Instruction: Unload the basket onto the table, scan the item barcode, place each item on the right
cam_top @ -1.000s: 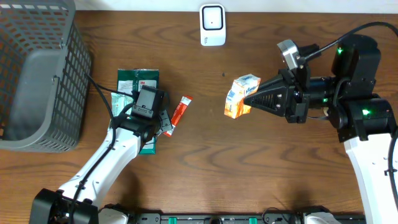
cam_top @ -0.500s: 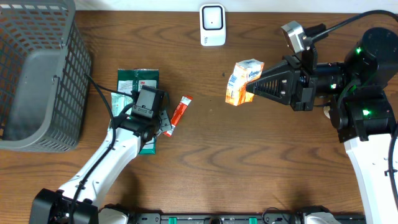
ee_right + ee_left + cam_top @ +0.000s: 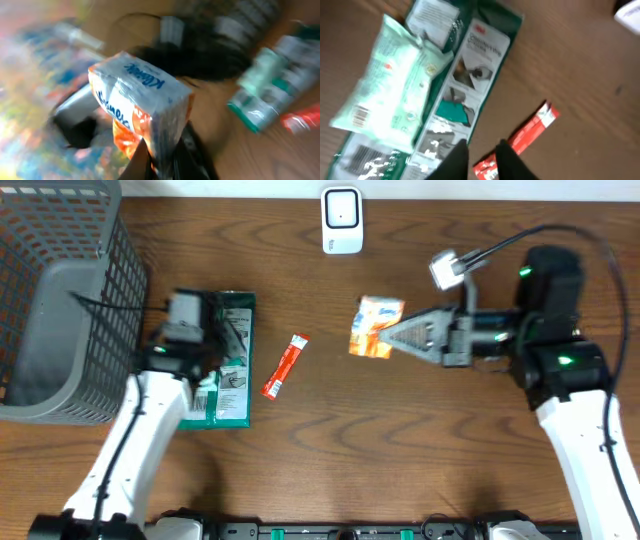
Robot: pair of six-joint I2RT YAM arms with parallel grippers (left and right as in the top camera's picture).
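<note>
An orange-and-white Kleenex tissue pack (image 3: 374,327) hangs above the middle of the table with my right gripper (image 3: 392,335) shut on its lower edge. In the right wrist view the pack (image 3: 145,107) fills the centre and the gripper (image 3: 162,155) pinches it from below. The white scanner (image 3: 341,220) stands at the table's back edge, beyond the pack. My left gripper (image 3: 228,332) hovers over the green packages at the left. In its own view the gripper (image 3: 482,155) stands slightly open with nothing between the fingers.
A dark green 3M package (image 3: 236,365) lies at the left with a pale green wipes pack (image 3: 395,90) on it. A red sachet (image 3: 285,365) lies just to their right. A grey plastic basket (image 3: 60,300) fills the far left corner.
My left arm has swung left, off the red sachet, and its jaws have parted a little. My right gripper has lowered the tissue pack a little.
</note>
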